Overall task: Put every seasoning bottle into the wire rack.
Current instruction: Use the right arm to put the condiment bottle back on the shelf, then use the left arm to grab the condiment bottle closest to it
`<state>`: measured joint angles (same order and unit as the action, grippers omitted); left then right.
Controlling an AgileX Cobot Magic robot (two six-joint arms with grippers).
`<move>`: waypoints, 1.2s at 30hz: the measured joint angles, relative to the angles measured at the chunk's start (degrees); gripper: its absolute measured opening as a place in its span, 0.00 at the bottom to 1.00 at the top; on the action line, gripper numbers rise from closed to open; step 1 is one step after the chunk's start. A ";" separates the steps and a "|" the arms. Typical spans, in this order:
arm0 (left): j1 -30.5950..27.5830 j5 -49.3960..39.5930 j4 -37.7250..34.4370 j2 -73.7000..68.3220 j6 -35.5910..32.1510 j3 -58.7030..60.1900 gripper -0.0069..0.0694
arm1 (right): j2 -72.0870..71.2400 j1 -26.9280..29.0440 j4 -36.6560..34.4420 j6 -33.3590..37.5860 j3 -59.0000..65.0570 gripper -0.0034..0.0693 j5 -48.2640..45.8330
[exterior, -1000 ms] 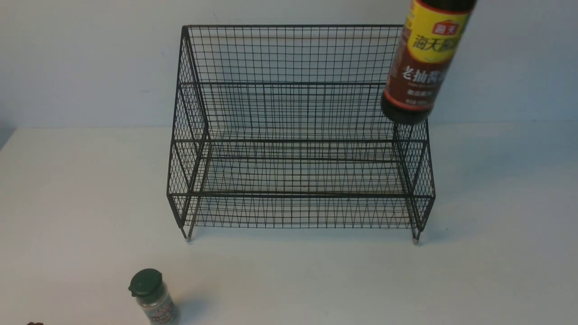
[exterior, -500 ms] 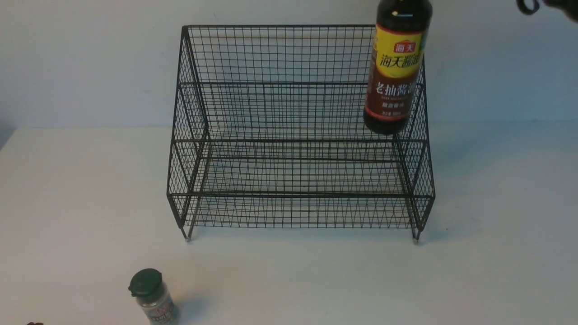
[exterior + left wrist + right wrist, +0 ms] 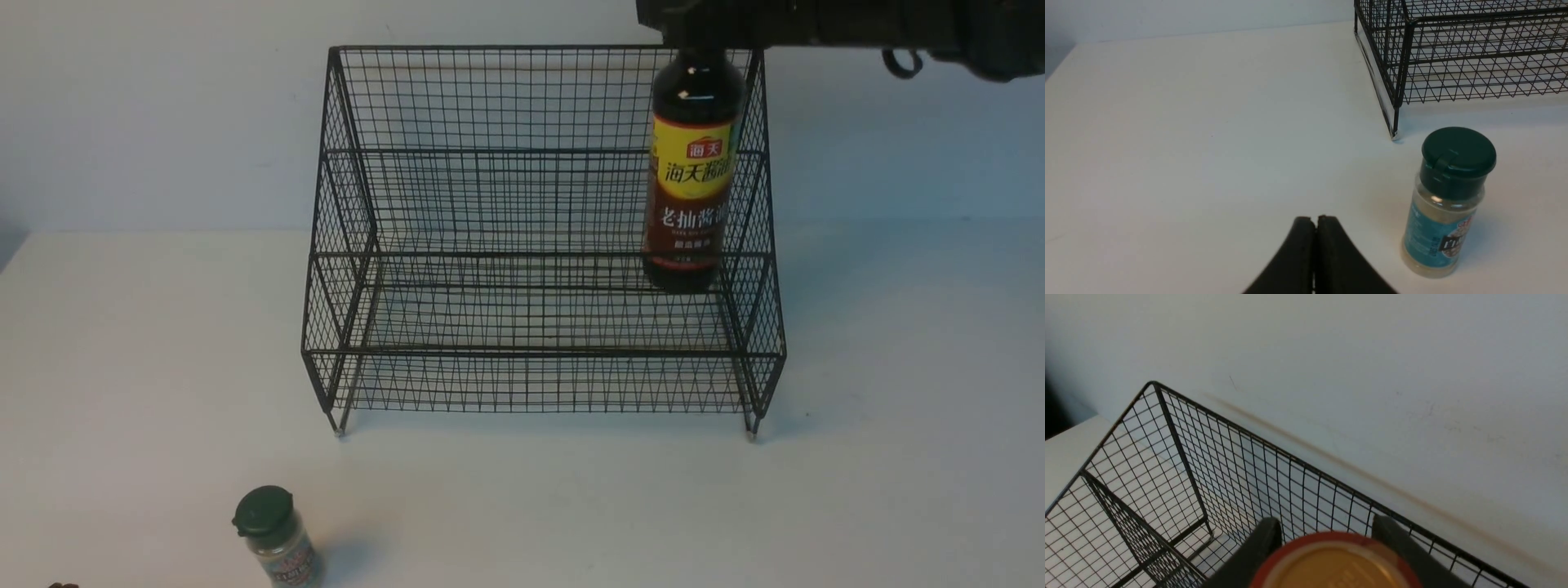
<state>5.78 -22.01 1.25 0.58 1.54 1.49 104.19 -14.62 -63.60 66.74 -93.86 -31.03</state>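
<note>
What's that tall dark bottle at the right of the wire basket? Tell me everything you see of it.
The soy-sauce bottle is tall, dark and glossy, with a yellow-and-brown label printed in Chinese. Its cap looks reddish-brown at the rim, golden on top. It stands upright inside the wire rack, near its right end, above the lower step; whether its base rests there is unclear. The right gripper clamps it near the cap from the side.
</note>
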 joint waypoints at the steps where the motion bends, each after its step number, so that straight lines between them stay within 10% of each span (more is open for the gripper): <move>1: 0.00 0.00 0.00 0.00 0.00 0.00 0.07 | 0.29 0.00 0.14 0.00 0.00 0.42 -0.28; 19: 0.00 0.00 0.00 0.00 0.00 0.00 0.07 | -1.49 0.00 10.78 -4.59 -1.20 0.81 -5.92; 30: 0.00 0.00 0.00 0.00 0.00 0.00 0.07 | -11.21 0.00 18.39 -6.49 -1.20 0.83 -6.29; 36: 0.00 0.00 0.00 0.00 0.00 0.00 0.07 | -20.75 0.00 30.40 -19.35 -1.20 0.71 -12.31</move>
<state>5.78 -22.01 1.25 0.58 1.54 1.49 83.44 -14.62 -33.20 47.39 -95.06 -43.34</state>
